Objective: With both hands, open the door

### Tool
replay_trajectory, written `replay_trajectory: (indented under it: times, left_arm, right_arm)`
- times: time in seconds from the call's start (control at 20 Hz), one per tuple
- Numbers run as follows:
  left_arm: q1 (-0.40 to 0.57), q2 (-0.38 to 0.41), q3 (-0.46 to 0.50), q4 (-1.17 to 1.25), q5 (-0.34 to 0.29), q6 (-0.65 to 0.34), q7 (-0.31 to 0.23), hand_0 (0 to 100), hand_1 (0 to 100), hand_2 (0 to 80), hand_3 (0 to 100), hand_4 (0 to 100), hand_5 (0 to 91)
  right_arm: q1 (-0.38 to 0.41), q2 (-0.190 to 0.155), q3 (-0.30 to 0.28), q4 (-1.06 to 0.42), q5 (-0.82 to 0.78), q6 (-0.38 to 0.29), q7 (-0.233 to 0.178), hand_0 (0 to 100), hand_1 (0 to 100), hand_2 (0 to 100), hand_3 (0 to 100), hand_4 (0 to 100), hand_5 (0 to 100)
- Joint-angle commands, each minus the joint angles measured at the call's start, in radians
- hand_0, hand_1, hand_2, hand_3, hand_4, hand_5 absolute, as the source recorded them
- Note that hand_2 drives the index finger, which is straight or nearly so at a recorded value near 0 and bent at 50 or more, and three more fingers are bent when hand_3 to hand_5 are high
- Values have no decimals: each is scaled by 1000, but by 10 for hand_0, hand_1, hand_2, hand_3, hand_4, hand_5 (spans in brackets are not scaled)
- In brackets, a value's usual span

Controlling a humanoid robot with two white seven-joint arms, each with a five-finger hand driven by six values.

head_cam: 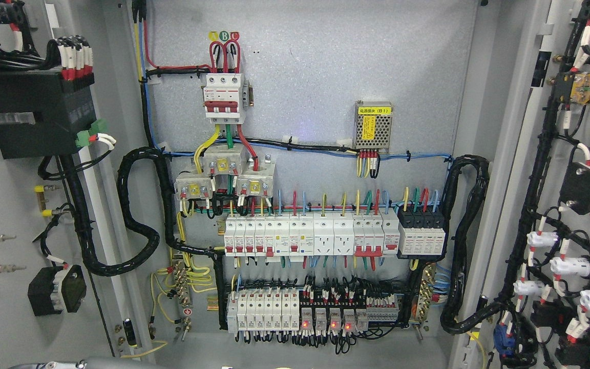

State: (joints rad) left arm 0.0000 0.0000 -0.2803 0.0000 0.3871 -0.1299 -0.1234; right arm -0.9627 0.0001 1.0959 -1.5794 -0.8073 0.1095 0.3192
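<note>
Electrical cabinet [315,102], both doors swung wide: left door [28,205], right door [571,205]. Interior fully exposed between door edges. Robot hands out of view; their state cannot be told.

Left door [13,205]; cabinet [315,92] between; right door [571,179]

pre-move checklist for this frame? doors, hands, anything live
1. Left door swung open, inner side facing camera: ok.
2. Right door swung open, inner side showing: ok.
3. Cabinet back panel fully exposed between the doors: ok.
4. Hands located: not ok. Only a grey arm part shows at the bottom edge, left; no hand visible.
5. Power state: red lamps lit on the bottom relay row, so likely live.
6. Black cable loom slack near the left hinge side, not visibly pinched: ok.
</note>
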Motion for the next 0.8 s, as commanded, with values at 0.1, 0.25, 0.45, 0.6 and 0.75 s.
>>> replay_trajectory:
  times: [0.1,0.25,0.45,0.6,0.75]
  left_arm:
    - [34,28,0,-23,1,-11,1,288,0,27,28,34,0]
    - [35,29,0,-21,1,-10,1,288,0,27,28,34,0]
    - [34,29,0,-21,1,-10,1,288,0,27,28,34,0]
    - [34,31,1,-21,1,-10,1,288,0,27,28,34,0]
    - [32,31,1,-21,1,-10,1,288,0,27,28,35,0]
  right_arm:
    - [-40,0,28,10,-67,-2,-5,218,0,0,0,0,0]
    - [-47,0,28,16,-69,-4,-5,218,0,0,0,0,0]
    - [-47,0,45,16,-69,-14,-5,218,0,0,0,0,0]
    - [-48,0,53,16,-69,-36,-3,218,0,0,0,0,0]
    - [-59,0,61,16,-69,-47,-5,218,0,0,0,0,0]
